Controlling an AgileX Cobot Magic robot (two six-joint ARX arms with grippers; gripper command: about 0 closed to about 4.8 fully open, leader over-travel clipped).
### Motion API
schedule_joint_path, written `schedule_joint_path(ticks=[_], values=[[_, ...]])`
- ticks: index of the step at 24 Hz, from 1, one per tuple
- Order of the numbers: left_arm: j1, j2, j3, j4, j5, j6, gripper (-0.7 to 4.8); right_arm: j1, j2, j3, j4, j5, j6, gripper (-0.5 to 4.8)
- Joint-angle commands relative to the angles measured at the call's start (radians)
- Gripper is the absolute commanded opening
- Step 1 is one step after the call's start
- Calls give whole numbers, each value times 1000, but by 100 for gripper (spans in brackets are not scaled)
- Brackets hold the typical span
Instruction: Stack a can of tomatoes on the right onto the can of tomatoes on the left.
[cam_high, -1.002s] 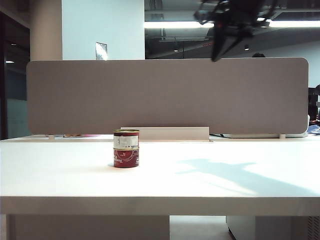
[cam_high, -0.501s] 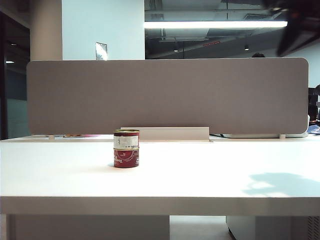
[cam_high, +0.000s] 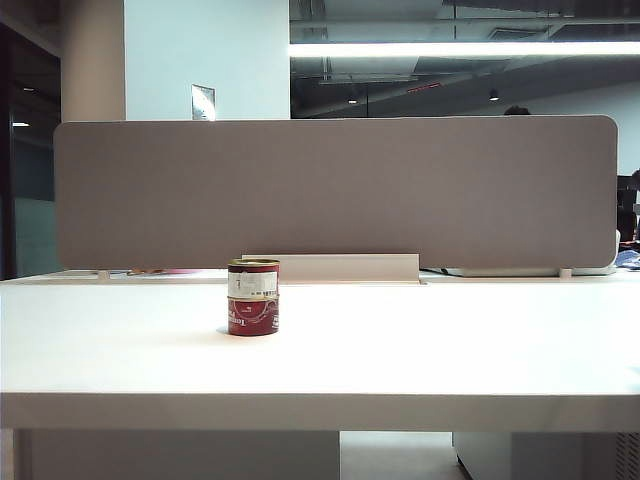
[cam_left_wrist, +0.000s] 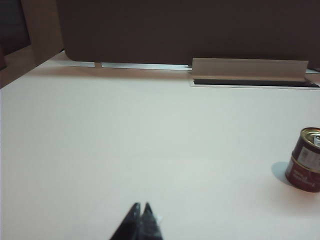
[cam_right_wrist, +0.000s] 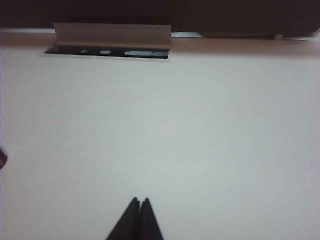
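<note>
Two tomato cans stand stacked left of the table's middle: a can with a white label (cam_high: 252, 279) sits upright on a red can (cam_high: 252, 315). The left wrist view shows the stack (cam_left_wrist: 306, 160) at its edge, far off to the side of my left gripper (cam_left_wrist: 140, 205), which is shut and empty over bare table. My right gripper (cam_right_wrist: 139, 200) is also shut and empty above the tabletop. Only a dark red sliver of the stack (cam_right_wrist: 2, 158) shows at the frame's edge in the right wrist view. Neither gripper appears in the exterior view.
A grey partition panel (cam_high: 335, 190) runs along the back of the white table (cam_high: 420, 350). In front of it a raised cable-slot flap (cam_high: 330, 267) (cam_left_wrist: 248, 69) (cam_right_wrist: 112, 34) stands over a dark opening. The table's front edge (cam_high: 320, 410) faces the camera.
The right arm, high at the top centre a second ago, swung to the right and out of the exterior view. Its shadow left the table. The cans have not moved.
</note>
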Motion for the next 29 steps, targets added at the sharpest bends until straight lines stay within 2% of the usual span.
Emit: schedule_joint_path(ticks=[1,6,19,25,29], values=[[1,1,3,2,8,1,-6,0,-54,-40,11,41,30,-5],[1,1,3,3,8,1,-6,1,-193,-149,26,122,79,-5],[1,1,3,3,8,1,-6,-8,-504,-393,10,107,76,-5],[1,1,3,3,8,1,-6,-130,-546,-423,11,-57,77,-5],[1,1,3,3,8,1,-6,-196,-553,-434,18,-93,76,-5]])
